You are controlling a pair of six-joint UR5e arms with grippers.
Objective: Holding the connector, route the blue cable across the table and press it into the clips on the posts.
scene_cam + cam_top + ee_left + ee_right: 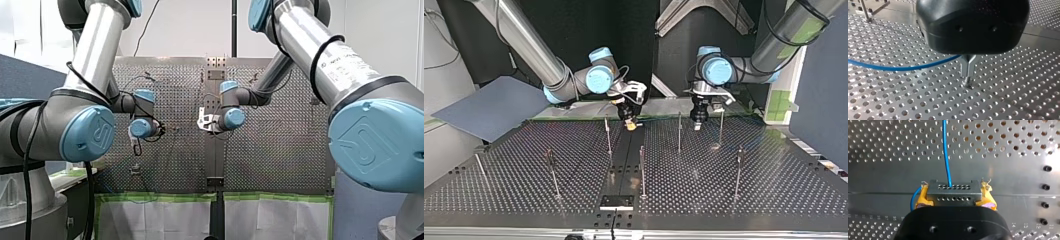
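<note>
Pinches the grey connector (953, 193) with my right gripper (955, 196), one yellow pad (923, 197) tight on each side. Holds it low over the smooth strip in the middle of the table (1003, 147), at the back in the top view. Sends the blue cable (946, 152) out of the connector's upper row of holes and away over the table. Presses the metal fingers (965, 66) of my left gripper (968, 73) together on the blue cable, tips pointing down, well above the table. Shows the cable coming in from one side, well above the table, and ending at those fingers. In the top view, both grippers near each other, with one thin post (679, 131) between them and more posts standing nearer the camera.
</note>
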